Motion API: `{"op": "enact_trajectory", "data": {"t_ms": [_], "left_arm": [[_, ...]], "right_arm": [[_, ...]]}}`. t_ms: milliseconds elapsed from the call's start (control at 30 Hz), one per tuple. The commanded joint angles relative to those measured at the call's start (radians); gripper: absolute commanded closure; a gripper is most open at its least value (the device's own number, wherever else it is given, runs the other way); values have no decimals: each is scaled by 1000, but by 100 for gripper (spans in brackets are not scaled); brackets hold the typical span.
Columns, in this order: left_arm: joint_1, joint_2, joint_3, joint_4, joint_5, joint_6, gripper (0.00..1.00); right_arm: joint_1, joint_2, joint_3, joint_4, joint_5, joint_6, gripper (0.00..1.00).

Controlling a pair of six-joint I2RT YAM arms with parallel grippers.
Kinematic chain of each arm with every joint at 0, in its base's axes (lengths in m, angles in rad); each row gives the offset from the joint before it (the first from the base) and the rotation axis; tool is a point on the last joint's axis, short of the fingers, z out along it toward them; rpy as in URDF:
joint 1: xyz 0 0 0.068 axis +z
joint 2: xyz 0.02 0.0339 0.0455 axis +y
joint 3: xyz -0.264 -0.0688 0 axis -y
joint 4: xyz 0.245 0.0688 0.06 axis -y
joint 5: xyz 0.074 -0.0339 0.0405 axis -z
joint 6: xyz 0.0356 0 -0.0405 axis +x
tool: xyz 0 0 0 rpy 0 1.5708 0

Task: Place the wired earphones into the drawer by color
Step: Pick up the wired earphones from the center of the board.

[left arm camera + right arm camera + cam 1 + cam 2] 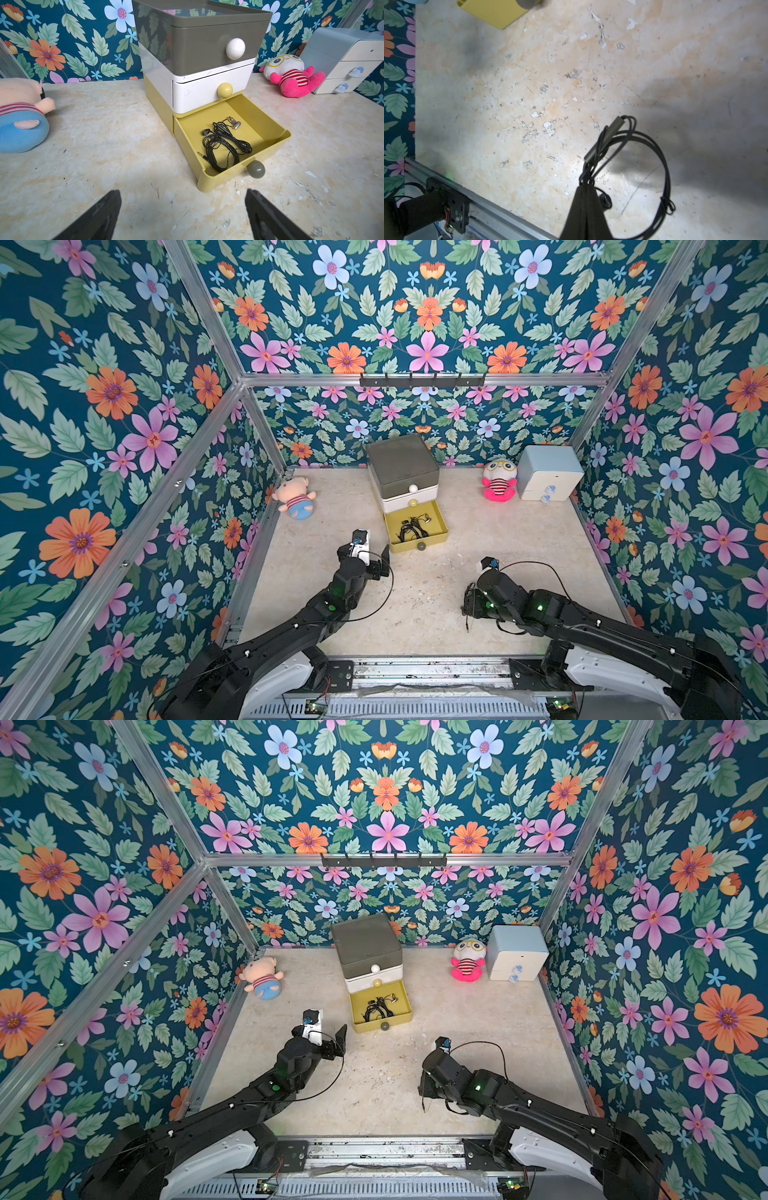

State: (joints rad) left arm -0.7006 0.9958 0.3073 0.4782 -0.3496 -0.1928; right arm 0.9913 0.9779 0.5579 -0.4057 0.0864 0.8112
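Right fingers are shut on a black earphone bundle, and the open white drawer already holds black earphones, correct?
No: the open drawer is the yellow bottom one, as the left wrist view shows; the white drawer is shut. The rest stands.

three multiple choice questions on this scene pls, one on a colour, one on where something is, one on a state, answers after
1. The knob on the white drawer is:
A yellow
B red
C black

2. The stowed black earphones lie:
A in the white drawer
B in the open yellow drawer
C outside every drawer

3. The right claw is:
A wide open
B shut on a black earphone cable
C shut on nothing

Answers:
1 A, the round knob on the white front is yellow.
2 B, the bundle rests on the floor of the pulled-out yellow drawer.
3 B, in the right wrist view the jaws meet with the cable coil hanging from them.
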Motion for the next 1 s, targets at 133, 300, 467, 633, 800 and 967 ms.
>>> {"op": "enact_trajectory", "data": {"t_ms": [133,300,467,633,800,967], "left_arm": [[1,-11,-3,16,-18,4,1],[1,-20,-8,17,-32,0,1],[1,-18,-5,14,-35,-2,1],[1,-23,-7,14,-30,-3,1],[1,-24,-8,14,-32,-4,1],[1,-26,-8,14,-36,-4,1]], "right_arm": [[-12,56,98,30,70,-108,100],[-49,86,152,91,75,-167,100],[-107,118,189,182,64,-226,100],[-152,166,212,309,61,-268,100],[-192,236,240,430,47,-287,100],[-209,325,296,494,22,-311,100]]}}
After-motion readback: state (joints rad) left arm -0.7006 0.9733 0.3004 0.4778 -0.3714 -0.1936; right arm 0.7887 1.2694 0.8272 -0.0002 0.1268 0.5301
